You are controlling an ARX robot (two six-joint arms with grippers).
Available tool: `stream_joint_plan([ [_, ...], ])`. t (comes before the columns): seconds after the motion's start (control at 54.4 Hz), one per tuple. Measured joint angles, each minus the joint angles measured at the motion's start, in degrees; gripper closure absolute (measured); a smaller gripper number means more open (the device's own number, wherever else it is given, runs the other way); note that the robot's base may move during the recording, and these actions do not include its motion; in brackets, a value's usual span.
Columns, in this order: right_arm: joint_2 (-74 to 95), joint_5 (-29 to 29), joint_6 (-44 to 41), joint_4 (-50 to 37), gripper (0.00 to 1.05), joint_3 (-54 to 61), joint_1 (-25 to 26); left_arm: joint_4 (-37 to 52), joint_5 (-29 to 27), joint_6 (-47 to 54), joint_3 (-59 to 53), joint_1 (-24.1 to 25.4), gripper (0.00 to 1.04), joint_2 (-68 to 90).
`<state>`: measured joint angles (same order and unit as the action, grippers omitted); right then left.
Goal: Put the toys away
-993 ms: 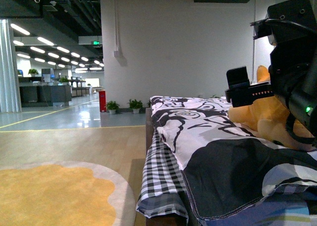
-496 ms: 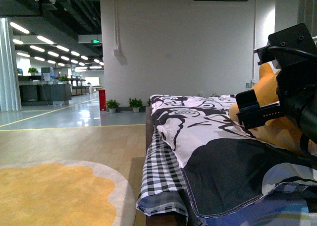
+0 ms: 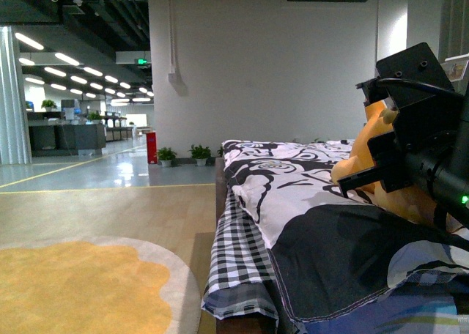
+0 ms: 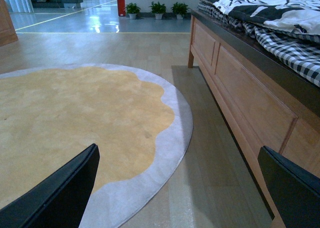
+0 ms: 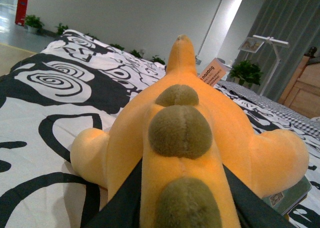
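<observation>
Right wrist view: right gripper [image 5: 182, 190] has its jaws pinched on the plush toy [image 5: 185, 123] on the bed [image 5: 40, 113], I'd lift straight up off the bed; left gripper [image 4: 175, 198] gapes wide, empty

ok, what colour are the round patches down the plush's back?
Olive-brown patches, on the orange-yellow plush. Best seen in the right wrist view.

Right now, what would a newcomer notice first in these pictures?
The orange plush lies on a black-and-white quilt at the right of the front view. The right pincer clasps its body from both sides. Left of the quilt, a round yellow rug stands out on the floor.
</observation>
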<state>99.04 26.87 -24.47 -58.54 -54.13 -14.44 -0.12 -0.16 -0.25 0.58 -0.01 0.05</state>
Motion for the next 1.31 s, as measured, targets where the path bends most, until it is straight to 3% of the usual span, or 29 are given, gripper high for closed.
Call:
stream_joint_plan([
  [0.165, -3.3, -5.9, 6.8, 6.4, 0.98, -1.4, 2.1, 0.0, 0.0, 0.0, 0.0, 0.0, 0.06, 0.0],
  [0.239, -5.9, -9.6, 10.9, 9.5, 0.98, -2.3, 3.9, 0.0, 0.0, 0.0, 0.0, 0.0, 0.06, 0.0],
  [0.386, -15.7, -23.7, 22.3, 17.4, 0.98, -3.5, 9.1, 0.0, 0.0, 0.0, 0.0, 0.0, 0.06, 0.0],
  [0.607, -32.9, -39.4, 29.9, 24.4, 0.98, 1.6, 15.8, 0.0, 0.0, 0.0, 0.0, 0.0, 0.06, 0.0],
  [0.864, -53.6, -56.9, 44.0, 28.3, 0.98, 12.2, 29.1, 0.0, 0.0, 0.0, 0.0, 0.0, 0.06, 0.0],
  [0.993, -60.9, -60.4, 48.3, 29.6, 0.98, 16.9, 31.8, 0.0, 0.0, 0.0, 0.0, 0.0, 0.06, 0.0],
  [1.158, -65.3, -58.2, 48.5, 36.8, 0.98, 19.2, 29.7, 0.0, 0.0, 0.0, 0.0, 0.0, 0.06, 0.0],
  [1.305, -65.4, -57.9, 48.1, 37.4, 0.98, 19.3, 29.3, 0.0, 0.0, 0.0, 0.0, 0.0, 0.06, 0.0],
])
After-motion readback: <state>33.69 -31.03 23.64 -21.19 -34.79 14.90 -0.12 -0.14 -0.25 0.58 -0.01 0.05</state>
